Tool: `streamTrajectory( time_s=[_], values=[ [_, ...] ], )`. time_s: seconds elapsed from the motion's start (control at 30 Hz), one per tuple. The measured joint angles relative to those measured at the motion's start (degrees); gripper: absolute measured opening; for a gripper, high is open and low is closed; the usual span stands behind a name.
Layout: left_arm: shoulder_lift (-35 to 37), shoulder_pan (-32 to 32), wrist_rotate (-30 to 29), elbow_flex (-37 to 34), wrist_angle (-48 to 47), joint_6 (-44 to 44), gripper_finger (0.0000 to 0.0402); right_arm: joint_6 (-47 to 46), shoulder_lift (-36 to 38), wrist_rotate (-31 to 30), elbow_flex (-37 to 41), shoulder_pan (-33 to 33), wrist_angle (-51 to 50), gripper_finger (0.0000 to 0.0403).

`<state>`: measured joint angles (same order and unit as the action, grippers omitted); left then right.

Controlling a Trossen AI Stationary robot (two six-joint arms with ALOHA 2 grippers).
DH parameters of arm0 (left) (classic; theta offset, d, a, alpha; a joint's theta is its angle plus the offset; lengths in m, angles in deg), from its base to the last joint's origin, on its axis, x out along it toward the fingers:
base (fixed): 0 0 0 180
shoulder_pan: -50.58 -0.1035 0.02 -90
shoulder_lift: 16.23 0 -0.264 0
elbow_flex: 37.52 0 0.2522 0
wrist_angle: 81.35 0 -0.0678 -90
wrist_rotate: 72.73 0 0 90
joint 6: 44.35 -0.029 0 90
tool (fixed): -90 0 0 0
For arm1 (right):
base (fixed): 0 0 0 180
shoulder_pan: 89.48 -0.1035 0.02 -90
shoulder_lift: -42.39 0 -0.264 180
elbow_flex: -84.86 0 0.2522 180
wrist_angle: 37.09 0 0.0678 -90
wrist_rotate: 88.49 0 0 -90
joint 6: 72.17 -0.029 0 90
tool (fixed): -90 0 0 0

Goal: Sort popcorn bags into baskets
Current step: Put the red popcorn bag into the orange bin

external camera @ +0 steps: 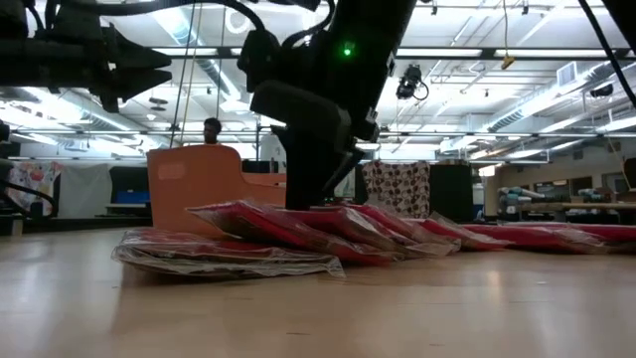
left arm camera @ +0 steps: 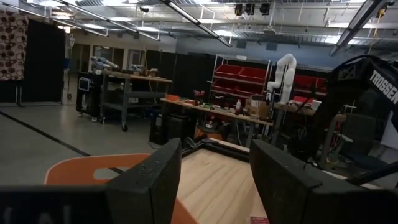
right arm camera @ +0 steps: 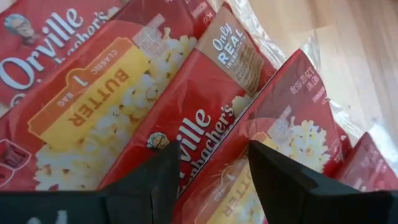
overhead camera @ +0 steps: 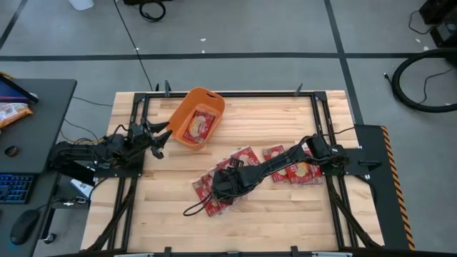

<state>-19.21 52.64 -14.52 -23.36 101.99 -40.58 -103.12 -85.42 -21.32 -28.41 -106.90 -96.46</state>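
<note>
Several red popcorn bags (overhead camera: 246, 157) lie overlapping on the table's middle and right, and one more (overhead camera: 201, 127) lies inside the orange basket (overhead camera: 187, 107) at the far left. My right gripper (overhead camera: 223, 184) is open and low over the pile's near-left end. In the right wrist view its gripper (right arm camera: 214, 171) straddles the edge where two bags (right arm camera: 186, 118) overlap. The low view shows it (external camera: 316, 189) down at the pile (external camera: 298, 224). My left gripper (overhead camera: 161, 135) is open and raised beside the basket's left side, with the basket rim (left arm camera: 87, 167) below it. My right gripper comes at the overlapping popcorn bags from above with its fingers (right arm camera: 158, 177) spread on either side of a bag's edge (right arm camera: 242, 118). Whether the tips touch the wrapping I cannot tell. The bags lie at a slant on one another.
A black frame (overhead camera: 323, 121) edges the table, and a dark cable (overhead camera: 194, 209) loops from my right gripper over the pile. A desk (overhead camera: 43, 100) at the left carries an orange-and-white packet (overhead camera: 11, 113). A person (external camera: 212, 129) stands far behind the basket.
</note>
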Motion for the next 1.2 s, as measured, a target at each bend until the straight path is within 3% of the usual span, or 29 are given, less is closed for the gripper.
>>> streamTrajectory(
  time_s=[0.23, 0.57, 0.93, 1.2],
  values=[
    [0.0, 0.0, 0.0, 0.0, 0.0, 0.0, 0.0194, -0.2, 0.1, 0.0, 2.1, 0.2, -0.7, 0.0165],
    [0.0, 0.0, 0.0, 0.0, 0.0, -0.1, 0.0194, 4.8, 0.1, 0.3, 2.2, 0.0, -4.8, 0.0011],
    [0.0, 0.0, 0.0, 0.0, 0.0, -0.1, 0.0194, 15.4, -0.1, 0.0, -5.5, -1.8, -14.9, 0.0006],
    [0.0, 0.0, 0.0, 0.0, 0.0, 0.0, 0.0194, 29.7, 0.3, -8.5, -6.4, -4.7, -14.4, 0.0003]
  ],
)
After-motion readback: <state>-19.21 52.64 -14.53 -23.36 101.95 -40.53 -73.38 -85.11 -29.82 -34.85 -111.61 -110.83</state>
